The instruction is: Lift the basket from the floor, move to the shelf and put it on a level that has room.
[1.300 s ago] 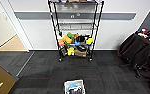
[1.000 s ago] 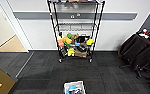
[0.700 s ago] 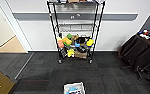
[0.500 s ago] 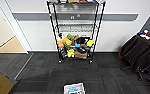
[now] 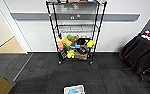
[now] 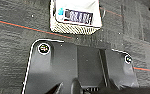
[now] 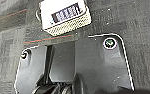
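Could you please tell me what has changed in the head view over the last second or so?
Very little. The whole picture has slid a touch, so the camera has moved slightly; the things themselves have not. The basket still sits on the dark carpet floor in front of the shelf, not taken hold of, and the rack's coloured clutter and the dark draped furniture to the right are as before.

No legible text anywhere (dark label in basket (image 6: pixel 76 15) blurred)

Woven beige basket (image 6: pixel 74 27) with pale cloth lining, matt charcoal carpet floor (image 5: pixel 111 72), black wire-metal shelf (image 5: pixel 76 32)
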Available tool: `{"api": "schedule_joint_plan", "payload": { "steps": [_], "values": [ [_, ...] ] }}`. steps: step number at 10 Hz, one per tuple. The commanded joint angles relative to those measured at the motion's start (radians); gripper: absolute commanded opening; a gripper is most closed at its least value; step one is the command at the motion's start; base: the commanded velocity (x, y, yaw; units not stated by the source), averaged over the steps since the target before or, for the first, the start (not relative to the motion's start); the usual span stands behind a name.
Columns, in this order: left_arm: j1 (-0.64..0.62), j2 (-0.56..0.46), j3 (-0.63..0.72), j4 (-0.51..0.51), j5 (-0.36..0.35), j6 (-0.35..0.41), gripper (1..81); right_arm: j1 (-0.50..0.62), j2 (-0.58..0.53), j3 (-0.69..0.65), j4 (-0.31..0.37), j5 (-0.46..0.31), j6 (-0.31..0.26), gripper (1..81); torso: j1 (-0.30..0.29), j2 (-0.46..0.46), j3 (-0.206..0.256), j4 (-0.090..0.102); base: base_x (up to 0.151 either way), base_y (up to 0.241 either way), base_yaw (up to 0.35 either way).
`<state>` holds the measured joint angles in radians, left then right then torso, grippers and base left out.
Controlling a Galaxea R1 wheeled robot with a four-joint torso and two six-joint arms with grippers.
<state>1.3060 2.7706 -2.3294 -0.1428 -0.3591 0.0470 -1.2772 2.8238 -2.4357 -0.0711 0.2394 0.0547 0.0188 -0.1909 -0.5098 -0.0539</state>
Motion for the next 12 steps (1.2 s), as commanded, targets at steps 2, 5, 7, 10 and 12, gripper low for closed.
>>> {"api": "schedule_joint_plan", "payload": {
  "steps": [2, 5, 7, 10, 12],
  "values": [
    [-0.03, -0.014, 0.019, 0.006, 0.048, -0.003, 81.1, 0.037, -0.016, -0.008, -0.006, -0.045, 0.005, 81.1, 0.0, 0.0, 0.0, 0.0, 0.0, 0.0, 0.0],
    [-0.027, -0.028, 0.051, -0.024, 0.118, -0.047, 81.1, 0.035, -0.015, -0.008, -0.009, -0.048, 0.005, 81.1, 0.0, 0.0, 0.0, 0.0, 0.0, 0.0, 0.0],
    [-0.027, -0.038, 0.045, -0.04, 0.133, -0.104, 81.1, 0.029, -0.008, -0.008, -0.007, -0.048, 0.005, 81.1, 0.0, 0.0, 0.0, 0.0, 0.0, 0.0, 0.0],
    [-0.029, -0.064, 0.08, -0.031, 0.143, -0.105, 81.1, 0.017, -0.007, -0.008, -0.003, -0.048, 0.005, 81.1, 0.065, -0.101, 0.0, 0.0, 0.0, 0.0, 0.0],
    [-0.03, -0.093, 0.145, -0.04, 0.141, -0.107, 81.1, 0.012, -0.002, -0.008, -0.009, -0.048, 0.005, 81.1, 0.086, -0.135, 0.0, 0.0, 0.0, 0.0, 0.0]
  ]
}}
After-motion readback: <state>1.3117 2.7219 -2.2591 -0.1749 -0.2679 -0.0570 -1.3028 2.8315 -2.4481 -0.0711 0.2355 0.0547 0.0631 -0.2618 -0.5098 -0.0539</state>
